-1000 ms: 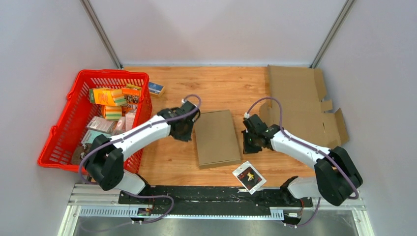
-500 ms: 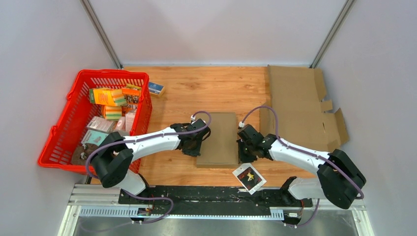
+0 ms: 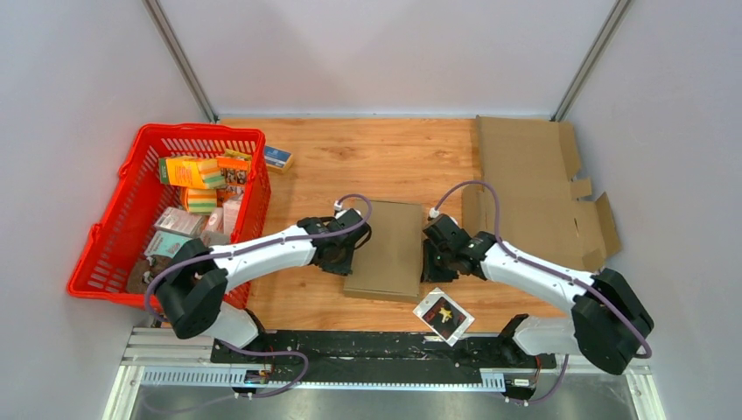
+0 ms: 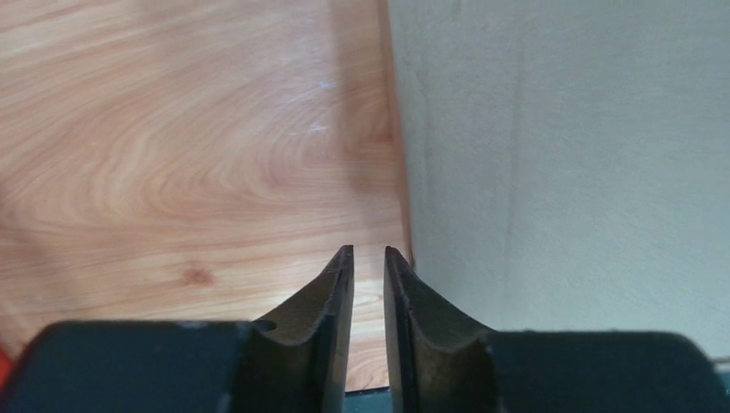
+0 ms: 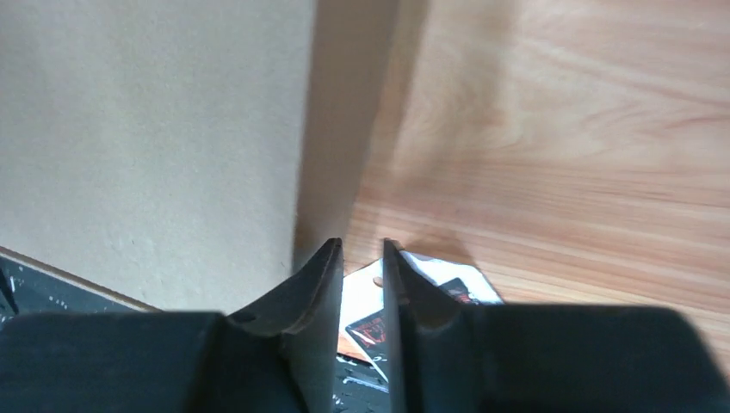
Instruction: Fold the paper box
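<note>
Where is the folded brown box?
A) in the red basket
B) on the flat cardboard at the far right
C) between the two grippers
C: the box lies between the left gripper and the right gripper, apart from the basket and the flat cardboard.

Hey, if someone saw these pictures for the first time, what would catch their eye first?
The red basket on the left, full of colourful packets, stands out most. In the middle, the left claw and right claw flank a flat brown box, one at each side edge. A big unfolded cardboard sheet lies at the far right.
</note>
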